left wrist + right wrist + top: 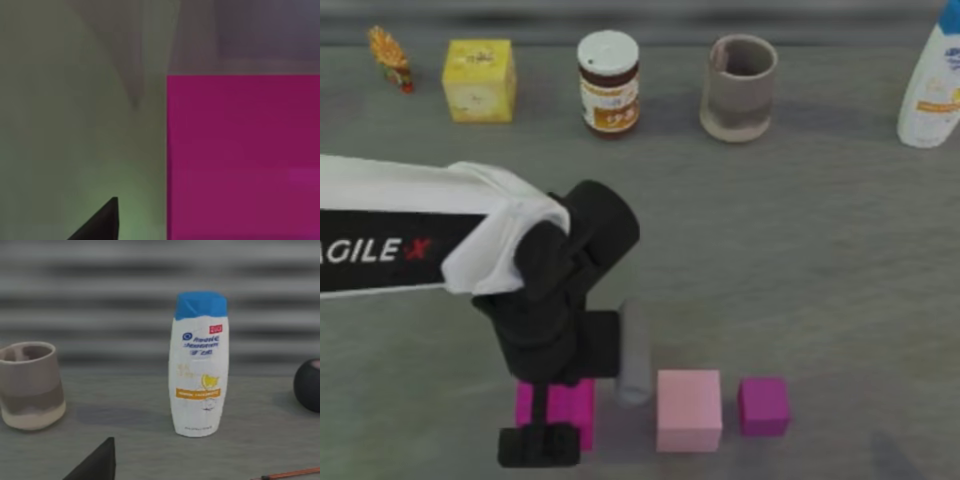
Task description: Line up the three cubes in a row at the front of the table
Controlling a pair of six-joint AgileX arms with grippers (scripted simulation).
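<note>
Three cubes stand in a row near the front edge of the table [840, 280]: a bright magenta one [575, 405], a pale pink one [689, 410] and a small purple-magenta one [763, 406]. My left gripper [542, 425] hangs directly over the bright magenta cube and hides most of it. In the left wrist view that cube [240, 155] fills most of the right half of the frame, and a strip of table shows between it and one dark finger [102, 222], so the gripper is open. My right arm is out of the top view; its gripper [160, 467] is open, with one finger [97, 465] showing.
Along the back stand a small orange figure [390, 57], a yellow printed box [478, 80], a jar [609, 83], a grey cup [738, 87] and a shampoo bottle [932, 85]. The right wrist view also shows a dark round object [307, 385].
</note>
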